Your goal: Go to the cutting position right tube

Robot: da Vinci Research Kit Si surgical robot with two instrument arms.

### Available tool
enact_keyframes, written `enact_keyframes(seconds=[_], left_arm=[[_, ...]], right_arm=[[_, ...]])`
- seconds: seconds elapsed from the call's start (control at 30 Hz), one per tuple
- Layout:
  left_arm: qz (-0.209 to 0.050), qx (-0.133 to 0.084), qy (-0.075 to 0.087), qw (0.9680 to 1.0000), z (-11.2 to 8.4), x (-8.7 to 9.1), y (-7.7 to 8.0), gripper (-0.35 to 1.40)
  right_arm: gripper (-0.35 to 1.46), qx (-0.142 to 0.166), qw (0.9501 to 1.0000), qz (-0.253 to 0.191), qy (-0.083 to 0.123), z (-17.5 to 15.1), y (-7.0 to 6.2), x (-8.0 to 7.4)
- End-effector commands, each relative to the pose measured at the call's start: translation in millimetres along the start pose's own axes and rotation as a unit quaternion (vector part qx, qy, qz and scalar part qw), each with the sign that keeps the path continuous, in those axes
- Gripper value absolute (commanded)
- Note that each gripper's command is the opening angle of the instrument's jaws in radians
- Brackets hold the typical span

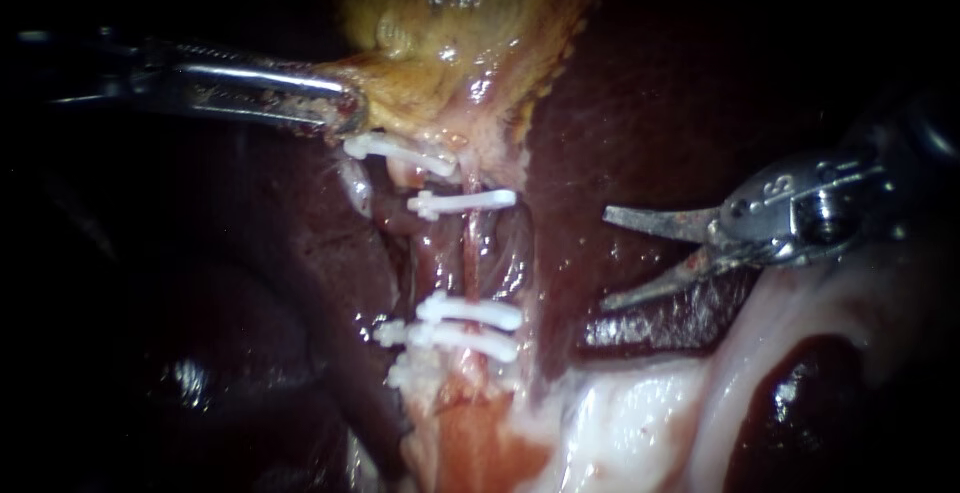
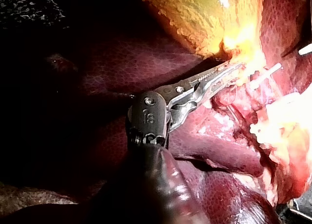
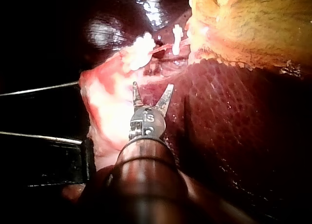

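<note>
Background: dark maroon liver point(image 1: 620, 103), glossy, by which everything listed is surrounded. Landmark item: the right tube point(image 1: 470, 253), a thin reddish strand, judged to be the one meant because it is the more rightward of two in the endoscope view. At one end of the tube the yellow gallbladder point(image 1: 470, 23) is found, at the other a mass of pale fatty tissue point(image 1: 640, 413). One white clip point(image 1: 465, 201) is set across the tube at its gallbladder end and a stack of clips point(image 1: 470, 311) at its far end, so that a bare span is left between them, presumably as the cutting place. Left instrument point(image 1: 345, 113): lodged beyond the tube's gallbladder end, jaws pinched on the gallbladder's edge, apparently so that the tube is drawn taut and exposed. Right instrument point(image 1: 604, 260): held over the liver beside the tube's bare span, apart from it, blades spread wide and pointed toward it with nothing between them; the approach is judged not yet completed. A second, darker tube point(image 1: 398, 221), on the tube's side away from the right instrument, is hard to make out. Both shafts are lost in darkness, and the tube's underside is hidden.
</note>
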Motion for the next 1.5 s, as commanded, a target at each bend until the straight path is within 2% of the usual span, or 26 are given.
enact_keyframes(seconds=[0.03,0.1,0.17,0.2,0.33,0.4,0.5,0.6,0.67,0.8,1.03,1.23,1.33,1.5], left_arm=[[-0.001,-0.001,0.000,1.0000,-0.4,0.4,0.1,-0.35],[-0.003,-0.007,-0.002,1.0000,-1.6,1.3,0.1,-0.35],[-0.007,-0.002,-0.001,1.0000,-3.0,2.4,0.2,-0.35],[-0.012,0.002,0.002,0.9999,-4.0,3.3,0.2,-0.35],[-0.005,0.009,0.014,0.9999,-6.8,5.3,0.7,-0.35],[-0.006,0.010,0.016,0.9998,-7.4,5.6,1.0,-0.35],[-0.006,0.011,0.016,0.9998,-7.4,5.5,1.4,-0.35],[-0.006,0.013,0.016,0.9998,-7.0,5.3,1.4,-0.35],[-0.005,0.013,0.017,0.9998,-6.9,5.2,1.5,-0.35],[-0.005,0.013,0.017,0.9998,-6.9,5.2,1.5,-0.35],[-0.005,0.013,0.017,0.9998,-6.8,5.2,1.5,-0.35],[-0.005,0.014,0.017,0.9998,-6.8,5.2,1.5,-0.35],[-0.005,0.014,0.017,0.9998,-6.8,5.2,1.5,-0.35],[-0.005,0.014,0.017,0.9998,-6.7,5.2,1.5,-0.35]], right_arm=[[1.45,0.000,1.0000,0.000,0.000,0.0,0.0,0.0],[1.45,0.000,1.0000,0.000,0.000,0.0,0.0,0.0],[1.45,0.000,1.0000,0.000,0.000,0.0,-0.1,0.0],[1.45,0.000,1.0000,0.000,0.000,0.0,-0.1,0.0],[1.45,0.001,1.0000,-0.002,0.000,-0.2,-0.1,0.3],[1.45,0.006,1.0000,0.000,-0.001,-0.3,0.1,0.6],[1.45,0.016,0.9999,0.004,0.004,-0.2,0.3,1.5],[1.42,0.039,0.9991,0.012,0.013,0.4,0.6,2.6],[1.40,0.054,0.9978,0.030,0.026,1.2,0.6,3.3],[1.40,0.074,0.9953,0.053,0.034,3.5,0.5,4.5],[1.35,0.096,0.9926,0.067,0.032,8.4,0.2,5.2],[1.33,0.129,0.9883,0.075,0.034,12.0,1.0,6.2],[1.31,0.148,0.9843,0.082,0.052,13.4,1.6,6.7],[1.35,0.157,0.9809,0.091,0.070,15.3,2.1,7.3]])
